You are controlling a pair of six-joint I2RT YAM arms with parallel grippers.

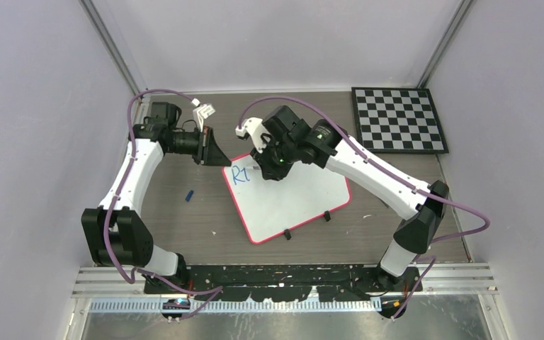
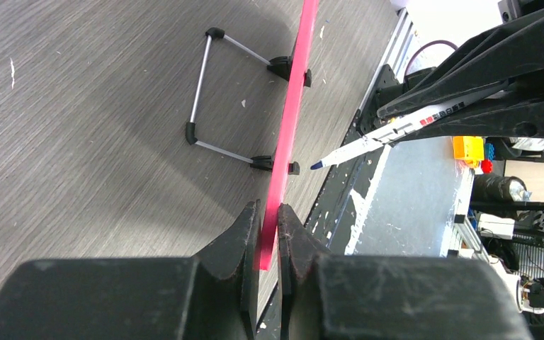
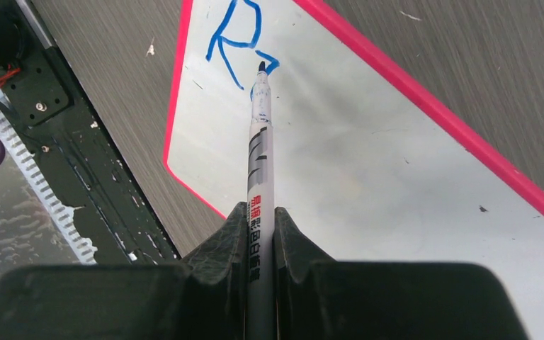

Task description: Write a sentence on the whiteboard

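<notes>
The whiteboard (image 1: 290, 198) lies tilted on the table, white with a red-pink rim and two black clips on its near edge. Blue writing (image 1: 241, 175) at its far left corner reads "R" and a short stroke. My left gripper (image 1: 216, 152) is shut on the board's rim (image 2: 290, 106) at that corner. My right gripper (image 1: 265, 166) is shut on a white marker (image 3: 261, 170). The marker's blue tip (image 3: 261, 67) is a little off the board just right of the "R" (image 3: 234, 39). The marker also shows in the left wrist view (image 2: 375, 138).
A black-and-white checkerboard (image 1: 399, 119) lies at the back right. A small blue cap (image 1: 190, 195) lies on the table left of the board. A wire stand (image 2: 216, 92) is attached under the board. Grey walls close in both sides.
</notes>
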